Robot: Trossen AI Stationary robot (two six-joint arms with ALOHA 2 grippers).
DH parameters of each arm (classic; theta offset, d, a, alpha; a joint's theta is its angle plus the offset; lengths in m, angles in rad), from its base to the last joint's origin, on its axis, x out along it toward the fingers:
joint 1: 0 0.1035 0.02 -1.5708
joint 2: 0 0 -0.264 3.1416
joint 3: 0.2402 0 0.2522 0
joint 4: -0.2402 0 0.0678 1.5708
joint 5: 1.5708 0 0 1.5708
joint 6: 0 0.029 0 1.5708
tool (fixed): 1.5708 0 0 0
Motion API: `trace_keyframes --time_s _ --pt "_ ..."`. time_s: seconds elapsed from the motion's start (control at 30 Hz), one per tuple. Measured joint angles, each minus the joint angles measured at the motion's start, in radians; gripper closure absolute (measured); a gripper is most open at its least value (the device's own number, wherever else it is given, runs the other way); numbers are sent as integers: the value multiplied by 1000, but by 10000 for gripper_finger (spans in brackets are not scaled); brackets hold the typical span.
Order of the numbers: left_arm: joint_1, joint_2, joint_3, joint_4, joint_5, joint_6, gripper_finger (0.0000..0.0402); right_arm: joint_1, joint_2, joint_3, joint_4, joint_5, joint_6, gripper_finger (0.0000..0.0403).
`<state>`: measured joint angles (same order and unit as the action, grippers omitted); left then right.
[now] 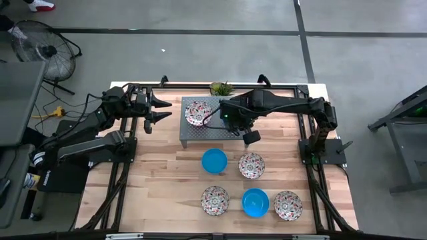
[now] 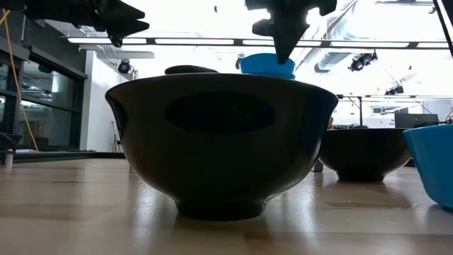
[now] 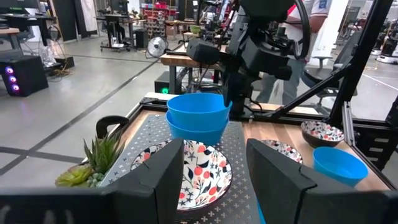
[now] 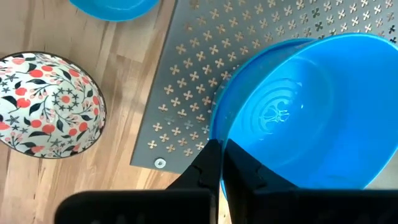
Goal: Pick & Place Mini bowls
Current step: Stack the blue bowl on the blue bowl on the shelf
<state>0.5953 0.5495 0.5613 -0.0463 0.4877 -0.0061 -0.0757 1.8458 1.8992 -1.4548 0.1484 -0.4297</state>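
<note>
Two blue mini bowls (image 3: 198,118) are stacked on the grey perforated platform (image 1: 190,137), next to a floral mini bowl (image 1: 198,112) that sits on the platform on its foot. My right gripper (image 4: 222,163) stands over the stack, shut on the upper bowl; in the high view the arm hides the stack. On the wood stand two more blue bowls (image 1: 214,160) (image 1: 255,203) and three floral ones (image 1: 251,165) (image 1: 215,200) (image 1: 287,205). My left gripper (image 3: 214,180) waits open, off the platform's left side. My right gripper pinches the upper blue bowl by its rim (image 4: 214,134), one finger inside the bowl and one outside. The fingers come from above, pointing down. The bowl is upright and nested in the lower blue bowl (image 3: 194,134); whether it rests on it I cannot tell.
A small green plant (image 1: 221,88) stands at the platform's far edge. Black frame rails (image 1: 308,143) run along both table sides. Bare wood lies left of the bowls (image 1: 160,180). People and other rigs show beyond the table in the left wrist view.
</note>
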Motion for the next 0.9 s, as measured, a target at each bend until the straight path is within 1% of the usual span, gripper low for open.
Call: trace_keyframes --time_s 0.2,0.57,0.7,0.9 --pt "0 0 0 0 -1 -3 231 0 0 0 0 -3 1 389" --pt "0 0 0 0 -2 -7 231 -3 0 0 4 5 4 336" --pt "0 0 0 0 -2 -7 231 -2 0 2 3 -1 33 317" --pt "0 0 0 0 -4 -7 231 -2 -14 5 0 -1 55 300"
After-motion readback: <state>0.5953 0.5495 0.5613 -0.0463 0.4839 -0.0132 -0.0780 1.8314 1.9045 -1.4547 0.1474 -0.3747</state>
